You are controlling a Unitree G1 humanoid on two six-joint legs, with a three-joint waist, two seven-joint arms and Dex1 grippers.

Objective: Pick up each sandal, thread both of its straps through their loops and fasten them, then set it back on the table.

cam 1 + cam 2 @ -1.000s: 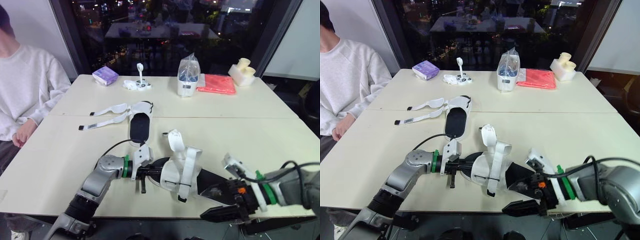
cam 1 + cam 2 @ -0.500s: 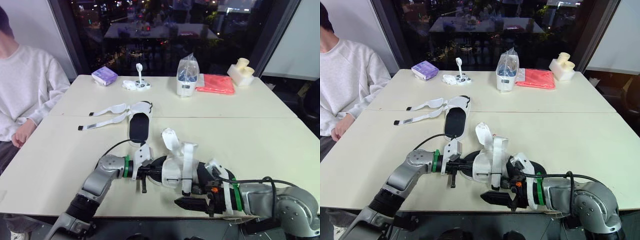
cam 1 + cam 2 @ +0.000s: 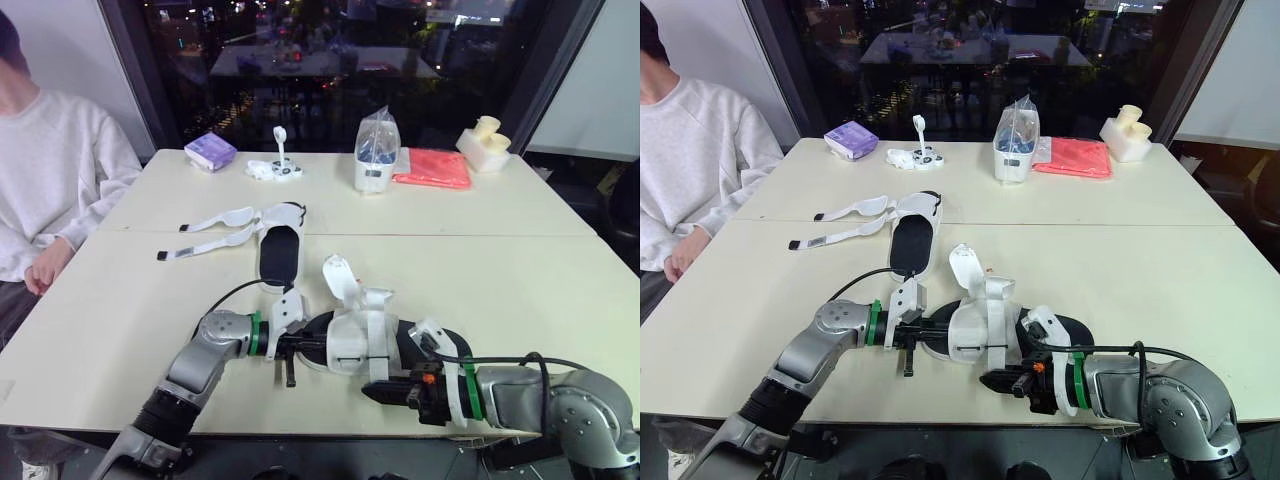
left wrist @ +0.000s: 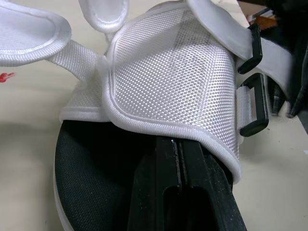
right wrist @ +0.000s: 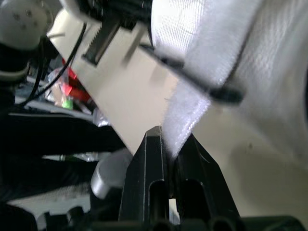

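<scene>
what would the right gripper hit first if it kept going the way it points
The white strap: its end sits pinched in the right gripper. Past that, the line runs low over the table toward the left gripper, though depth there is unclear.

One sandal (image 3: 345,338) is sitting by the table's (image 3: 520,270) near edge, the left gripper (image 3: 318,344) at its left end and the right gripper (image 3: 372,392) just in front, at its hanging strap (image 3: 378,362). The second sandal (image 3: 280,245) is lying behind it, straps trailing left toward a seated person (image 3: 50,180). A tissue pack (image 3: 210,151), plastic bag (image 3: 378,148) and folded cloth (image 3: 433,167) are lining the far side, left to right.
</scene>
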